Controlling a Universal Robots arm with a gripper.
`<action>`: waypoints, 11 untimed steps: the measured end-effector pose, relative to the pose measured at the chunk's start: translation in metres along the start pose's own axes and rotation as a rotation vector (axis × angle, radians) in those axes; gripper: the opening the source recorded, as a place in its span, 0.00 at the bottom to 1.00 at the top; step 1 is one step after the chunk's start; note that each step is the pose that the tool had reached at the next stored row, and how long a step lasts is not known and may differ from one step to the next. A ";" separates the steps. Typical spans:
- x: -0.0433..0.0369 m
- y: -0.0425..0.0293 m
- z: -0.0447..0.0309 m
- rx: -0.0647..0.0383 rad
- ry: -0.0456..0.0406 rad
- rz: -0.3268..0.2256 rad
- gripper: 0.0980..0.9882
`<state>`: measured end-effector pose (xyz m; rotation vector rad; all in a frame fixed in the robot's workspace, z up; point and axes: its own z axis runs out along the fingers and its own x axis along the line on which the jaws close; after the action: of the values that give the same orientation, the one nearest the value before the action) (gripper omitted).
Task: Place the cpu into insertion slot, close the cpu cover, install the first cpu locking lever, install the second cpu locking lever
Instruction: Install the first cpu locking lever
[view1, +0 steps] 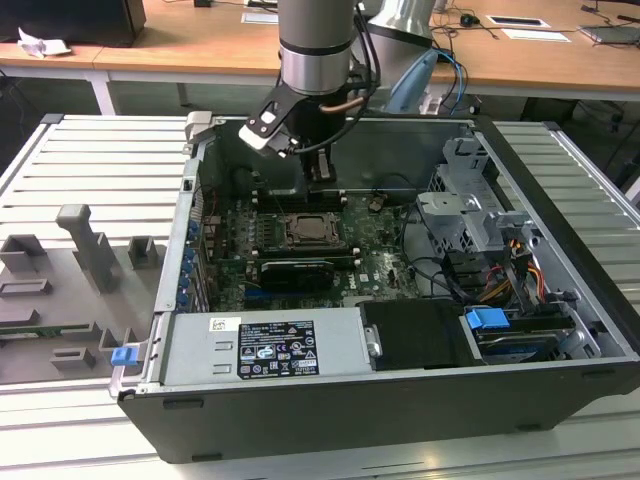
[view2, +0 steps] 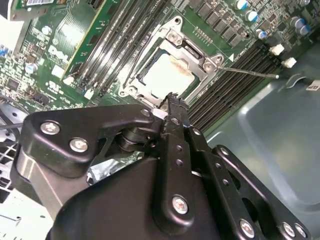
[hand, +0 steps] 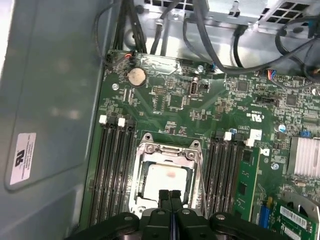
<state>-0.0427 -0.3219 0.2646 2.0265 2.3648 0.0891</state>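
**Q:** Exterior view: where is the arm?
**A:** The gripper (view1: 320, 183) hangs inside the open computer case (view1: 300, 420). It sits low over the green circuit board (view1: 380, 245), near the socket (view1: 312, 232).

**Q:** Second wrist view: what state are the gripper and the parts in?
**A:** The gripper (view2: 172, 100) has its fingers pressed together with nothing between them. Its tip is just beside the socket's edge. The chip (view2: 162, 75) lies flat in the socket. The cover (view2: 187, 47) appears folded down around it, with the pale chip top showing through the window. A thin wire lever (view2: 250, 72) juts sideways from a socket corner over the memory slots (view2: 225, 92) and looks unlatched. The step in hand is therefore judged to be lever work.

**Q:** First wrist view: does it confirm this?
**A:** Yes. The closed fingertips (hand: 162, 196) point at the socket's rim. The chip (hand: 167, 177) sits square inside the cover (hand: 167, 150).

**Q:** How is the step done well?
**A:**
1. Use the closed fingers as one blunt pusher.
2. Bear on the lever's rod only, never on the chip top or on small board parts.
3. Check that the cover lies flat before loading the lever.
4. Guide the rod down and sideways under its hook with a slow, light push, since a slip would likely strike the memory slots.
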 end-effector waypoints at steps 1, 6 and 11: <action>0.0000 0.0000 0.0000 0.000 0.0007 -0.011 0.01; -0.0007 0.0046 0.0003 0.001 0.0032 -0.053 0.01; -0.0012 0.0078 0.0005 0.003 0.0089 -0.146 0.01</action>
<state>-0.0348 -0.3218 0.2645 1.8504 2.5105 0.0917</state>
